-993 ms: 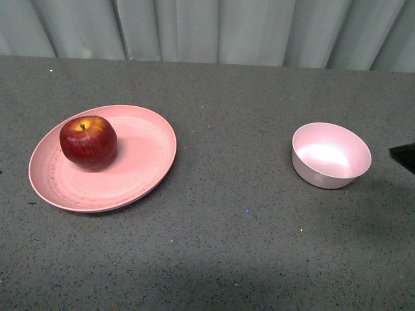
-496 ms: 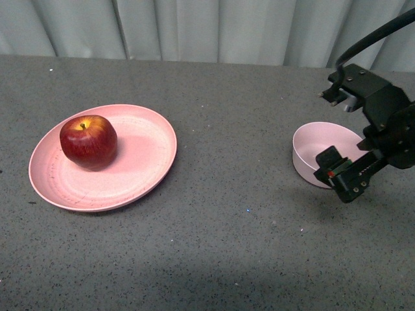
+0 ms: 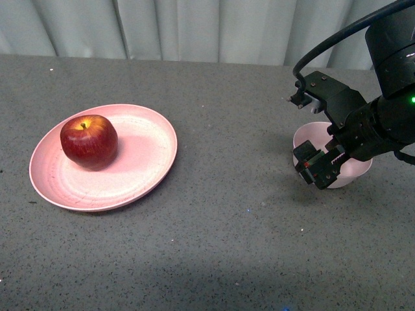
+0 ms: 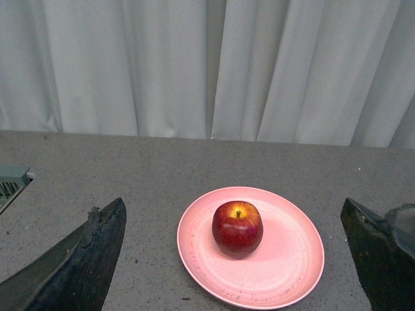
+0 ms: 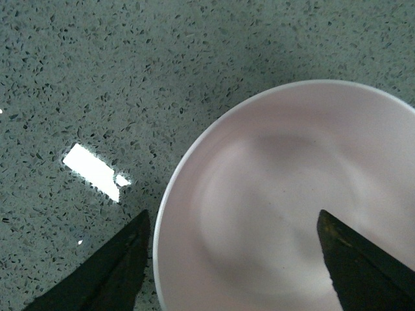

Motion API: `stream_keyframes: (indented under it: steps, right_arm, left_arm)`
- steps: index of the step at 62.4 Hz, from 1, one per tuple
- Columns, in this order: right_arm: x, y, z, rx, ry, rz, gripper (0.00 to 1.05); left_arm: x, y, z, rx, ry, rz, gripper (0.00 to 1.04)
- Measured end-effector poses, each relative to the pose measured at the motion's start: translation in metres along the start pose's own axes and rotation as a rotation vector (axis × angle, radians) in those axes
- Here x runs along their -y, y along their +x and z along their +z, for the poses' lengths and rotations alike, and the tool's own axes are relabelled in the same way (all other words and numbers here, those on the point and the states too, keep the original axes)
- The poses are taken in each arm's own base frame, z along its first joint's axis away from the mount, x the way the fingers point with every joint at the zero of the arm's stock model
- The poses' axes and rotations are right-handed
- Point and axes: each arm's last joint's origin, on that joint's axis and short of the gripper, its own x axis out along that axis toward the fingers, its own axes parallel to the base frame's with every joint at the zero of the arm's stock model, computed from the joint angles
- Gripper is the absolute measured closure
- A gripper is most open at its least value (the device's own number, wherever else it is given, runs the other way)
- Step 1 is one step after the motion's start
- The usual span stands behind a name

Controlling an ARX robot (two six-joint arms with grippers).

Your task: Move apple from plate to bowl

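The dark-red apple (image 3: 89, 141) sits on the left half of the wide salmon-pink plate (image 3: 146, 165) at the table's left. The small pale pink bowl (image 3: 355, 172) stands at the right. My right gripper (image 3: 318, 166) hangs open and empty just above the bowl's near-left rim, covering part of it. In the right wrist view the bowl (image 5: 194, 150) fills the space under the open gripper (image 5: 232, 218). My left gripper (image 4: 232, 206) is open and empty, well back from the apple (image 4: 237, 228) and plate (image 4: 292, 272). It is out of the front view.
The grey speckled table (image 3: 233, 233) spreads between plate and bowl. A pale curtain (image 3: 194, 29) hangs behind the table's far edge. A grey-green object (image 4: 10, 183) shows at the edge of the left wrist view.
My right arm has come in from the right and moved left, over the bowl. The apple, plate and bowl have not moved.
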Motion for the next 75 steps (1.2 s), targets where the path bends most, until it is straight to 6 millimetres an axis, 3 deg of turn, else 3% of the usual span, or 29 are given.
stream_keyframes:
  steps: [28,57,75]
  right_arm:
    - [0.001,-0.001,0.003,0.000,-0.001,0.002,1.04]
    - [0.002,-0.004,0.009,0.034,-0.029,0.017,1.04]
    - [-0.022,-0.027,0.039,0.155,-0.103,0.110,1.04]
  left_arm:
    - [0.000,0.000,0.000,0.000,0.000,0.000,0.07]
    - [0.000,0.000,0.000,0.000,0.000,0.000,0.07]
    - [0.000,0.000,0.000,0.000,0.000,0.000,0.07]
